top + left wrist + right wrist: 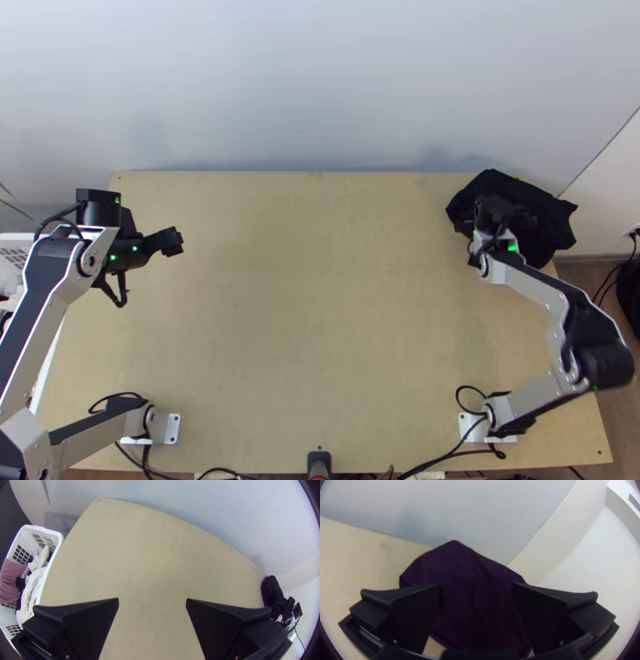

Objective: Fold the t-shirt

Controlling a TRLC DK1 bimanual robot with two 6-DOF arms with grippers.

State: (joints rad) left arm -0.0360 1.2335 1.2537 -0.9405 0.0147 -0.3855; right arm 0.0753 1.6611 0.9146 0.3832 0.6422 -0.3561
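Pale table (pixel 320 320); bunched black shirt (pixel 550 220) at its corner, probably ungripped. Left gripper (pixel 152 600), right gripper (pixel 475 585): jaws apart. Next, grasp and spread.

It looks like a robot lab or test corner to me: a left arm (pixel 36 304) and a right arm (pixel 538 290) mounted at a wooden table (pixel 320 320), loose cables (pixel 456 453), a plain pale wall (pixel 320 80).
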